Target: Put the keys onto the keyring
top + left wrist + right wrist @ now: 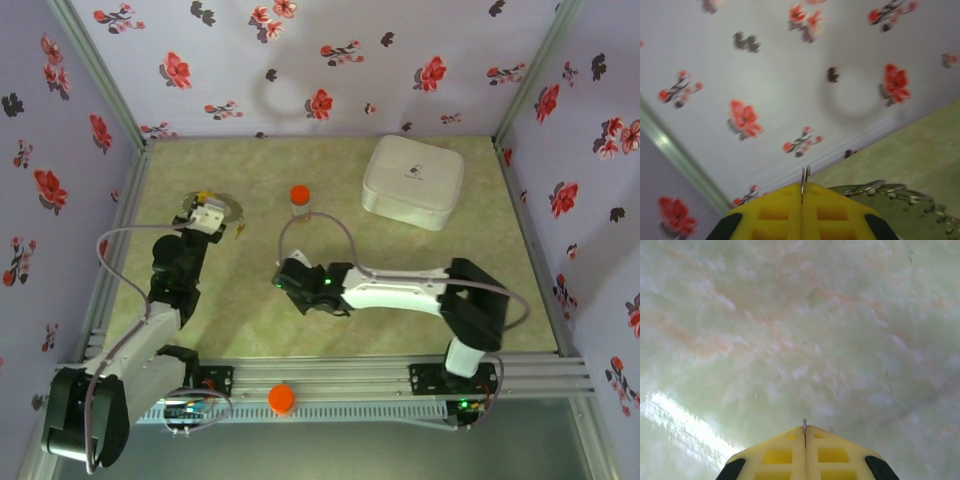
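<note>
Left pincer [803,186] clenched, yellow pads pressed flush. A thin metal sliver stands up out of the seam; can't tell if it's a key blade or part of the ring. Just right of those pads, the wrist view shows the keyring [890,192] as overlapping metal loops lying on the green bench [930,145], near where the bench meets the flowered wall [770,80]. In the top view the left pincer [202,208] sits at the far-left of the bench, right over the keyring [233,207], a dark ring lying flat around the pincer tip. The keys [239,232] are small yellowish specks at the ring's edge, too small to tell whether they're threaded on or only touching. Right pincer [804,429] also clenched, pads together with a tiny metal tip showing at the seam. Can't tell what that tip is. Its wrist view has bare marbled bench surface [805,330] ahead of it. From the top, the right pincer [281,275] is mid-bench, pointing left and well apart from the keyring. An orange-capped bottle [299,197] stands upright beyond it, and a white square box [413,178] sits far right. A grey cable [318,221] arcs between the bottle and the right arm. An orange cap-like object [281,398] sits on the near rail between the arm bases.
</note>
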